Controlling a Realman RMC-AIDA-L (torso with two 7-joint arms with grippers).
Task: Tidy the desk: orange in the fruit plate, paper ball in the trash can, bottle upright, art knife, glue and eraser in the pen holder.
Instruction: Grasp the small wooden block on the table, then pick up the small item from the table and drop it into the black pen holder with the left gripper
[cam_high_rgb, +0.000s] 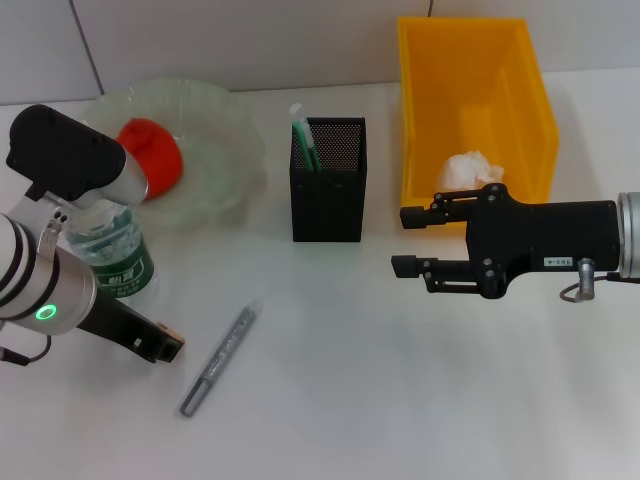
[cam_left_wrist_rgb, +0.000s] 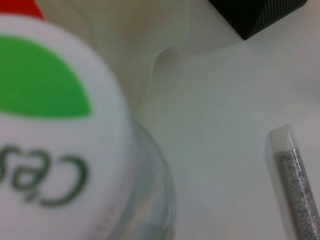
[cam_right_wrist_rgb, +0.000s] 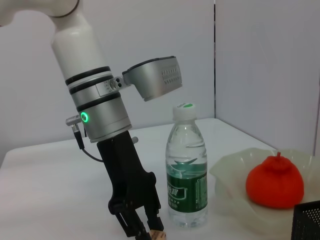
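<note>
1. The slim grey glitter glue pen with a clear cap (cam_high_rgb: 220, 361) is lying flat on the white table (cam_high_rgb: 400, 400), angled, in front of the black mesh pen holder (cam_high_rgb: 328, 180) and well apart from it. It is a task item not yet put away.

2. It is probably light and stiff, with a smooth round barrel that could roll or slip. A pinch across the middle of the barrel, fingers set square to its length, looks the safest hold; the cap end seems a poorer place to grip.

3. The left gripper (cam_high_rgb: 160, 345) is hanging low over the table just beside the pen's upper side. Its dark fingers (cam_right_wrist_rgb: 137, 227) are pointing down and appear partly closed, pinching a small brown item.

4. The clear plastic water bottle with a green label (cam_right_wrist_rgb: 187, 175) is standing upright just behind that gripper, close enough to be knocked if the arm swings.

5. The orange (cam_high_rgb: 153, 155) is sitting in the pale green glass fruit plate (cam_high_rgb: 225, 135) behind the bottle.

6. The pen holder is already holding a green-and-white item (cam_high_rgb: 303, 135).

7. The crumpled white paper ball (cam_high_rgb: 470, 168) is lying in the yellow plastic bin (cam_high_rgb: 470, 90).

8. The right gripper (cam_high_rgb: 405, 240) is hovering in front of the bin, fingers spread and empty.
</note>
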